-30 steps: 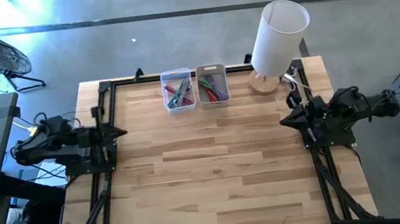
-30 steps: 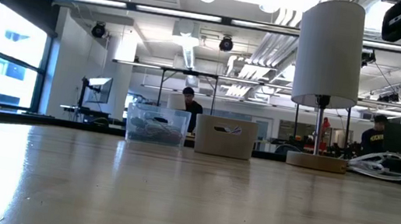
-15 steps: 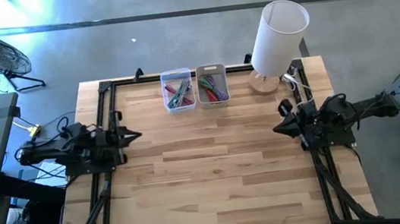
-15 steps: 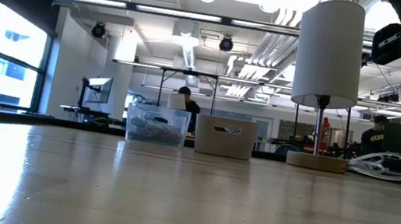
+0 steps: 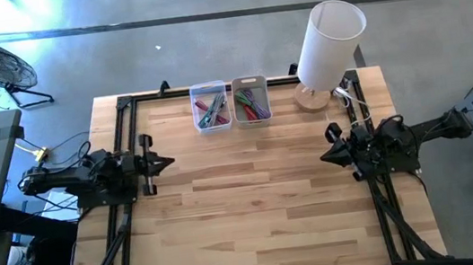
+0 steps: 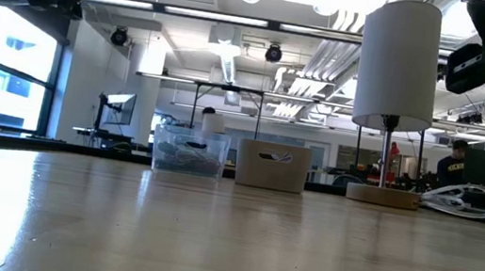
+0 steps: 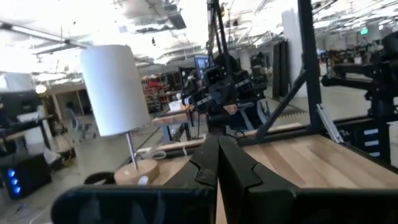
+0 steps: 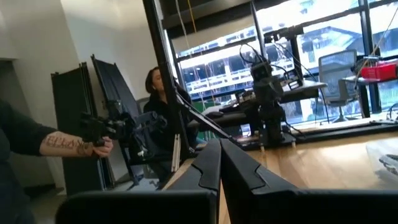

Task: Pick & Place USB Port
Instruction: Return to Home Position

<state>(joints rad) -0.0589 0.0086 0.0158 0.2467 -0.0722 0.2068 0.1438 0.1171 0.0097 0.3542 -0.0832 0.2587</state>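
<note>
Two small bins stand side by side at the table's far edge: a clear bin (image 5: 210, 107) and a pale bin (image 5: 251, 100), both holding small red, green and pink pieces. I cannot pick out a USB port among them. My left gripper (image 5: 168, 163) hovers shut over the table's left side, pointing toward the middle; its joined fingertips (image 7: 217, 146) hold nothing. My right gripper (image 5: 324, 157) hovers shut over the right side, facing the left one, with its fingertips (image 8: 220, 148) closed on nothing. In the low view both bins (image 6: 190, 151) rest on their bottoms on the wood.
A white-shaded lamp (image 5: 328, 49) on a round wooden base stands at the far right corner, with cables (image 5: 347, 101) beside it. Black frame rails (image 5: 124, 210) run along the left and right edges. Bare wood (image 5: 253, 194) lies between the arms. A person's arm (image 8: 62, 146) shows beyond the table.
Both grippers have sunk and reached in toward the table's middle, the left going rightward and the right going leftward. The left one has also rolled about its pointing line. Both have stayed shut; the bins have not moved.
</note>
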